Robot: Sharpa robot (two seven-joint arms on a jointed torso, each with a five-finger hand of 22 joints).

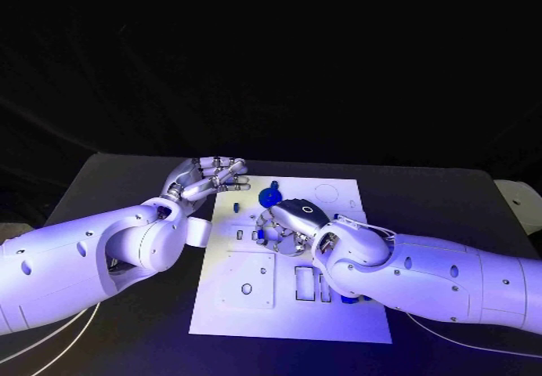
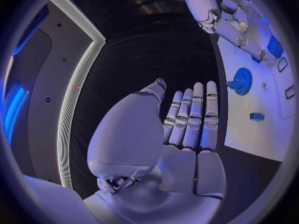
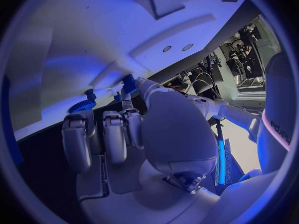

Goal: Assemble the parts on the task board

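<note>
Right hand (image 1: 289, 227) over task board (image 1: 350, 313) centre, pinching blue part (image 3: 128, 80); blue gear (image 1: 271, 195) at 12 o'clock. Left hand (image 1: 206, 182) off board's 10 o'clock corner, holding nothing, fingers straight.

Worktop (image 1: 452, 204): black, flat. Carries one white task board (image 1: 254, 317), lying flat at the middle, long side running from near to far.

The flat white task board (image 1: 339, 321) lies in the middle of the black table (image 1: 452, 204). A round blue toothed part (image 1: 271, 195) sits on the board near twelve o'clock. The silver left hand (image 1: 209, 178) is beside the board at ten o'clock. The silver right hand (image 1: 288, 223) is over the board's middle.
</note>
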